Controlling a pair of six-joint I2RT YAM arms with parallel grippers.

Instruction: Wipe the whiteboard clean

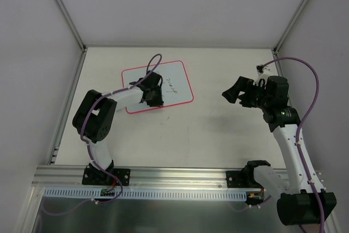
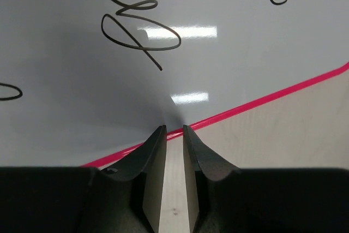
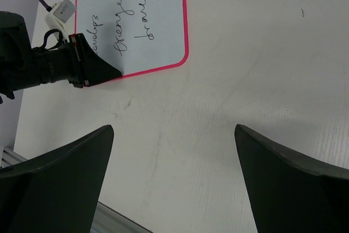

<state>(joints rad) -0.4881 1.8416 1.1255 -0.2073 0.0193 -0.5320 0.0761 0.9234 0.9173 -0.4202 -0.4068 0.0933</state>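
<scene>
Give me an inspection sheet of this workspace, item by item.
Surface: pale table, faint scuffs.
Job's things: whiteboard, pink-edged, lying flat far left, dark handwriting not erased.
Clutter: nothing seen.
Grippers: left gripper shut, tips at the board's near border; right gripper open, empty, above the table.
Cables: purple cable loops over the left arm; second purple cable over the right.
Surroundings: white walls, aluminium rail along the near edge.

lab test cell: white panels (image 1: pixel 163 4), aluminium rails (image 1: pixel 180 175)
</scene>
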